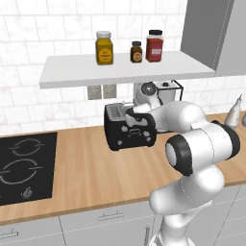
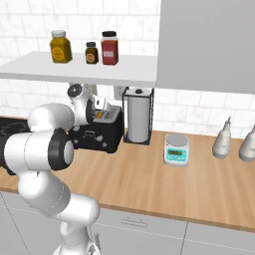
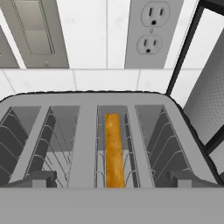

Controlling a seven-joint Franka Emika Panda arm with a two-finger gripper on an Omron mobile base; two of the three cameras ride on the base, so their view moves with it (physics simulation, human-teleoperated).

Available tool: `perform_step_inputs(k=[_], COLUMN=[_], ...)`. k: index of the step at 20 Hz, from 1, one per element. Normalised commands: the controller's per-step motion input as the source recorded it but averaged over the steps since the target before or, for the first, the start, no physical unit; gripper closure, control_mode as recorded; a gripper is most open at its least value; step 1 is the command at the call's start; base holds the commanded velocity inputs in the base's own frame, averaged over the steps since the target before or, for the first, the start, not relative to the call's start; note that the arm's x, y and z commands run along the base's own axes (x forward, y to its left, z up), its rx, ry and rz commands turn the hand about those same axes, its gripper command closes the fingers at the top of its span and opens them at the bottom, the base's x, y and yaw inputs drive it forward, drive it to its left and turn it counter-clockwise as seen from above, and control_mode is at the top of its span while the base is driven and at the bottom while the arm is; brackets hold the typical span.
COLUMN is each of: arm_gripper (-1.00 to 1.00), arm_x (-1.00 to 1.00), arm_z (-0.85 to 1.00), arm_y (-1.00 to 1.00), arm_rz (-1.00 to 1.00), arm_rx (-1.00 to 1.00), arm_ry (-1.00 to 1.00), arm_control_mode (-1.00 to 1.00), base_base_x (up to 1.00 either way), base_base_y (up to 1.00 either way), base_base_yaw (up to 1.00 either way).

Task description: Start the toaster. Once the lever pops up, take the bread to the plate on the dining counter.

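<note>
the toaster (image 1: pixel 129 127) serves as the landmark for every position below. it stands on the wooden worktop (image 1: pixel 96 178), backed close to the tiled wall (image 1: pixel 29 33) just below a wall socket (image 3: pixel 149 33), which suits an appliance that must be plugged in. a wire-framed paper-towel holder (image 2: pixel 138 116) stands just beside the toaster on one side, and a black hob (image 1: pixel 21 166) is set into the worktop well apart on the other. above the toaster a white shelf (image 1: pixel 120 69) carries three jars (image 1: pixel 104 47).

the bread (image 3: pixel 113 151) sits upright inside one of the toaster's inner slots, the third from the left as the hand view frames it, with only its orange-brown crust edge showing between the wire guides. it lies low in the slot, which suggests the slice is lowered and being toasted.

the gripper (image 3: pixel 113 180) hangs just above the toaster's near edge, looking down along the slotted top. its two dark fingertips (image 3: pixel 37 179) stand wide apart and hold nothing. the bread lies between the lines of the two tips and a little beyond them, deeper into the toaster. judged from this pose, the hand is placed over the toaster's front, probably to take the bread once it pops up; toasting looks already under way.
</note>
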Motion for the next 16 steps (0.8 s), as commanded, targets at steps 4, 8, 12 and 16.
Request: perform_step_inputs(k=[4, 8, 12, 16], arm_gripper=[-1.00, -1.00, -1.00, -1.00], arm_x=[0.00, 0.00, 0.00, 0.00], arm_z=[0.00, 0.00, 0.00, 0.00], arm_y=[0.00, 0.00, 0.00, 0.00], arm_rz=[0.00, 0.00, 0.00, 0.00], arm_rx=[0.00, 0.00, 0.00, 0.00], arm_ry=[0.00, 0.00, 0.00, 0.00], arm_control_mode=[-1.00, -1.00, -1.00, -1.00], base_base_x=[0.00, 0.00, 0.00, 0.00], base_base_y=[0.00, 0.00, 0.00, 0.00], base_base_yaw=[0.00, 0.00, 0.00, 0.00])
